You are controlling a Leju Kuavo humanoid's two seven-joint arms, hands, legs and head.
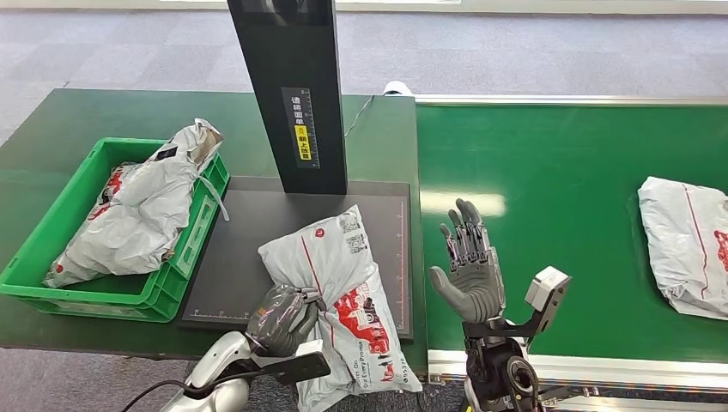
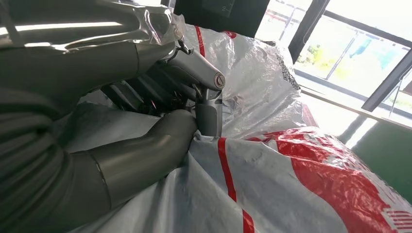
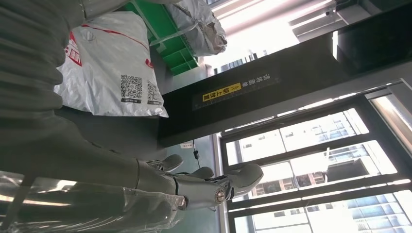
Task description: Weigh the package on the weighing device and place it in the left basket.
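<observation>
A white and red plastic package (image 1: 343, 292) lies on the black weighing plate (image 1: 249, 240), its near end hanging over the plate's front edge. My left hand (image 1: 285, 319) grips its near left side; in the left wrist view the fingers (image 2: 194, 73) and thumb pinch the bunched plastic (image 2: 291, 160). My right hand (image 1: 468, 266) is held up over the green belt, just right of the plate, fingers straight and apart, holding nothing. The right wrist view shows those fingers (image 3: 214, 187) and the package (image 3: 111, 68). The green basket (image 1: 51, 249) at left holds another grey package (image 1: 146, 206).
The scale's black post (image 1: 296, 94) rises behind the package. A further white package (image 1: 687, 245) lies at the right on the green conveyor belt (image 1: 558, 172). The dark green table (image 1: 51, 129) carries the basket and scale.
</observation>
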